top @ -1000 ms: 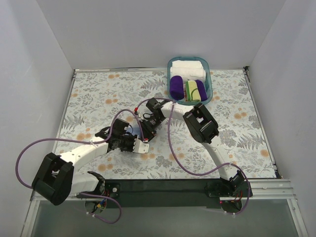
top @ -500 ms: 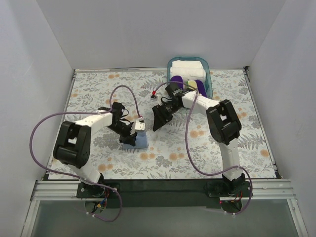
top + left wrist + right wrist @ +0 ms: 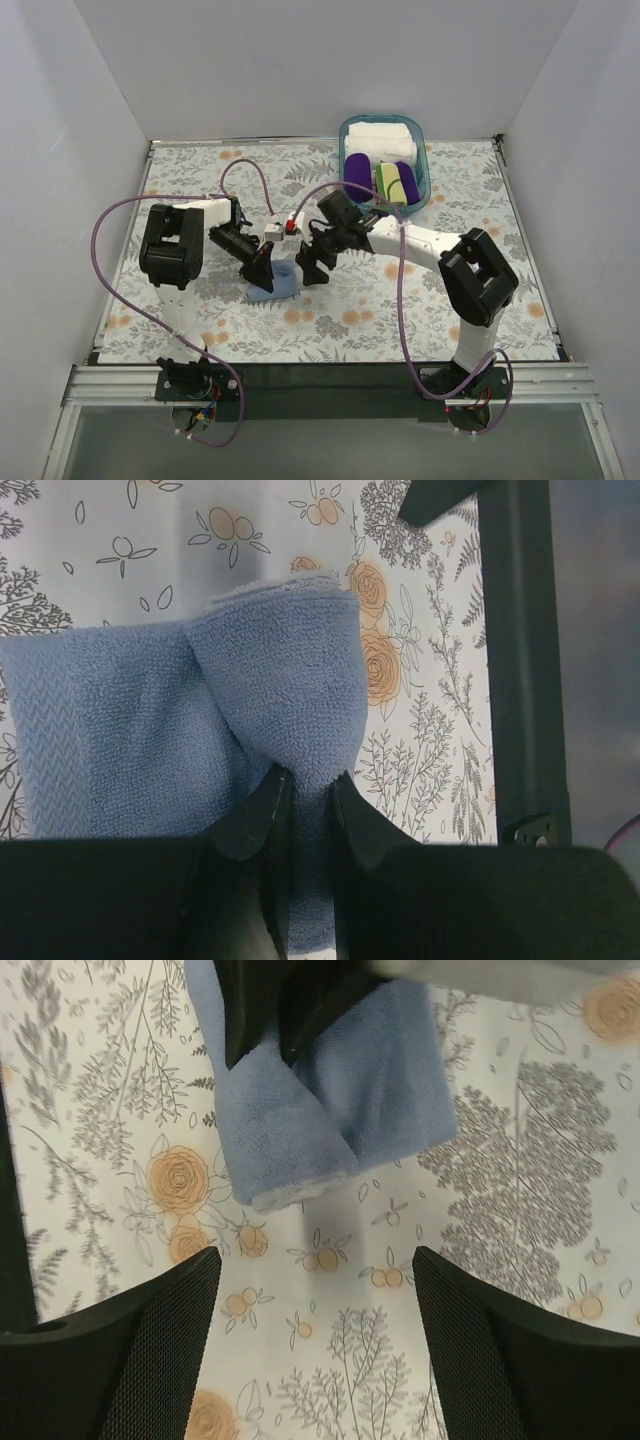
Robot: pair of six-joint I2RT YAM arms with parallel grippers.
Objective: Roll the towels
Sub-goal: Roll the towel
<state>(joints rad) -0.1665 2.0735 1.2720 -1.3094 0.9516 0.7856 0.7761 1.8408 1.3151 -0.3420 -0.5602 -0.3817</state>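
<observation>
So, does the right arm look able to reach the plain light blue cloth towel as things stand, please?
Probably yes: the right gripper is open just beside the plain light blue cloth towel, nothing between them, though the left gripper pinches one fold.

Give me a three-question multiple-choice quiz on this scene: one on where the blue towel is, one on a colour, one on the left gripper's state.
1. Where is the blue towel? A on the table; B on the floor; C draped over an arm.
2. The folded towels at the back of the basket are: A red; B white; C black.
3. The left gripper is: A wide open; B shut on a cable; C shut on the blue towel.

Answers: 1 A, it lies on the floral tabletop. 2 B, they show plain white in the top view. 3 C, the left wrist view shows its fingers pinching a fold of blue cloth.
</observation>
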